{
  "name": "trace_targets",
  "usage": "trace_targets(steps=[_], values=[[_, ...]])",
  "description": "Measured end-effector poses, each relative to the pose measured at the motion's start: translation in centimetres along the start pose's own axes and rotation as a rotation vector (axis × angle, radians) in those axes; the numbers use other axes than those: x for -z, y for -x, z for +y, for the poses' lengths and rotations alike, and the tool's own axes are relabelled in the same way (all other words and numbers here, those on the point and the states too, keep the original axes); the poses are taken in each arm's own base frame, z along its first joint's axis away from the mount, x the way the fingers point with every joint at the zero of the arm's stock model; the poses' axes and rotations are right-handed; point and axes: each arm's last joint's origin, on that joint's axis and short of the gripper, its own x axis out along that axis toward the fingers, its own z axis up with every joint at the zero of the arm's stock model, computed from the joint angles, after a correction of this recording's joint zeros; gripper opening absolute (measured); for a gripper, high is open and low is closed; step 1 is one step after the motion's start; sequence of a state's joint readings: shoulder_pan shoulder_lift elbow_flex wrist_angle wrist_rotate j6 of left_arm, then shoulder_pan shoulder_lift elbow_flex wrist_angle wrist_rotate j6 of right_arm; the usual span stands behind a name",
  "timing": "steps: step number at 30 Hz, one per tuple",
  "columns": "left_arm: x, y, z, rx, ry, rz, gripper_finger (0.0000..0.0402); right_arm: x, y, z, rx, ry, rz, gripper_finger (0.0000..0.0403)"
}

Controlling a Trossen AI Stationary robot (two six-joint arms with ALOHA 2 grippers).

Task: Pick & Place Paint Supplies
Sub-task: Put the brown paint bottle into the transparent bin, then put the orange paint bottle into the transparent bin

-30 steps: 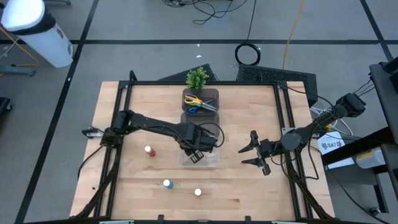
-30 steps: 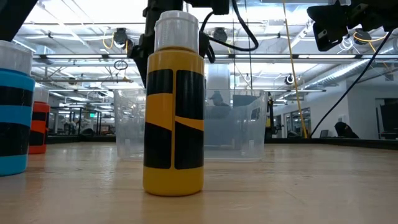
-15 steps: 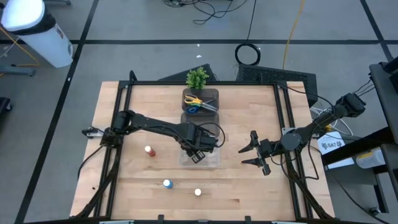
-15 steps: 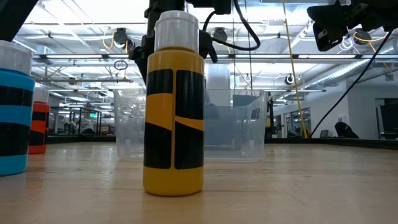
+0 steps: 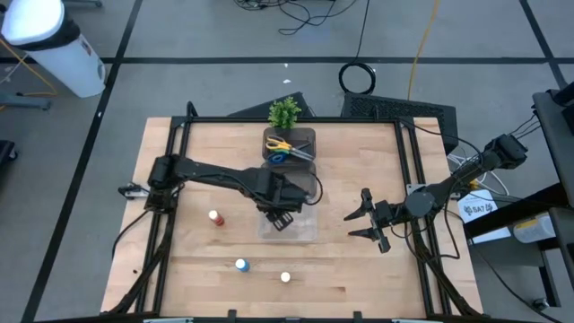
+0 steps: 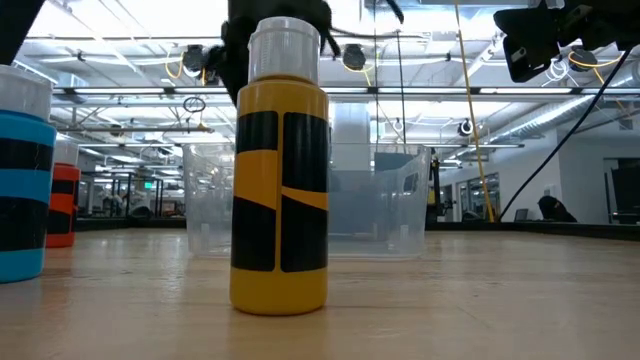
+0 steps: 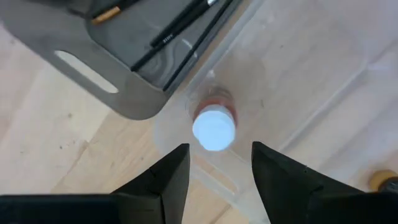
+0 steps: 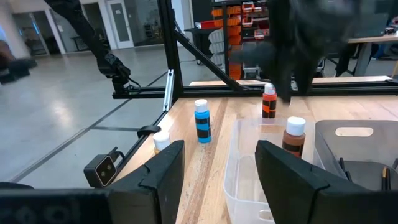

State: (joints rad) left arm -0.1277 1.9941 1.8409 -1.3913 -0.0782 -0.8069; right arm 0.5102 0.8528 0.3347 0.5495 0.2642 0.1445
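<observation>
A brown paint bottle [image 7: 214, 127] with a white cap stands upright on the floor of the clear bin [image 7: 292, 93]. My left gripper [image 7: 220, 167] hangs open above it, touching nothing; in the high view the left gripper [image 5: 282, 215] covers the bottle. The red bottle [image 5: 215, 218], blue bottle [image 5: 240, 265] and pale-capped yellow bottle [image 5: 285, 277] stand on the table. Thin dark paintbrushes [image 7: 180, 34] lie in a dark bin [image 7: 106, 74]. Scissors [image 5: 285, 148] lie in the far dark bin. My right gripper [image 5: 363, 222] waits open, to the right of the clear bin.
A small potted plant [image 5: 285, 112] stands at the far edge behind the dark bin [image 5: 289, 144]. The clear bin [image 5: 300, 229] sits mid-table. The black frame rails [image 5: 179, 135] border the table. Bare wood lies along the near edge and right of centre.
My left gripper has risen above the clear bin; in the low view it has climbed almost out of the picture's top. The bottles on the table have stayed in place.
</observation>
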Motion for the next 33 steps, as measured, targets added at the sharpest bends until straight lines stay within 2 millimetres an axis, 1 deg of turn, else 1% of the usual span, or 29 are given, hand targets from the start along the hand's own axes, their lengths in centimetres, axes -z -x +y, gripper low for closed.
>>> trace_targets(steps=[2,4,8,11,13,15,18,23,25,28,31,33], values=[[0.8,1.6,0.4,0.009,0.009,-0.041,0.0183,0.0,0.0,0.0,0.000,0.000,0.000,0.0183],[2.1,3.7,0.8,0.011,0.017,-0.095,0.0184,0.0,0.0,0.0,0.000,0.000,0.000,0.0183],[6.2,7.2,1.4,-0.031,0.044,-0.196,0.0184,0.0,0.0,0.0,-0.002,0.000,0.001,0.0183],[9.2,9.0,1.5,-0.031,0.083,-0.232,0.0184,0.0,0.0,0.0,-0.003,0.000,0.001,0.0183],[10.9,9.3,1.4,0.007,0.098,-0.235,0.0184,0.0,0.0,0.0,-0.003,0.000,0.001,0.0183],[12.1,8.8,1.5,0.007,0.147,-0.201,0.0185,0.0,0.0,0.0,-0.003,0.000,0.001,0.0183],[13.5,6.9,2.2,-0.056,0.195,-0.149,0.0185,0.0,0.0,0.0,-0.003,0.000,0.000,0.0183],[15.3,4.0,5.1,-0.127,0.306,-0.122,0.0185,0.0,0.0,0.0,-0.003,-0.017,0.000,0.0183],[15.6,3.3,6.1,-0.082,0.350,-0.130,0.0190,0.0,0.0,0.0,-0.003,-0.027,0.000,0.0183],[16.1,2.7,7.6,0.008,0.410,-0.180,0.0210,0.0,0.0,0.0,-0.003,-0.027,0.000,0.0183],[16.6,1.9,9.1,0.041,0.486,-0.188,0.0237,0.0,0.0,0.0,-0.003,-0.027,0.000,0.0183],[16.8,1.0,9.6,0.037,0.509,-0.162,0.0255,0.0,0.0,0.0,-0.003,-0.026,0.001,0.0183]])
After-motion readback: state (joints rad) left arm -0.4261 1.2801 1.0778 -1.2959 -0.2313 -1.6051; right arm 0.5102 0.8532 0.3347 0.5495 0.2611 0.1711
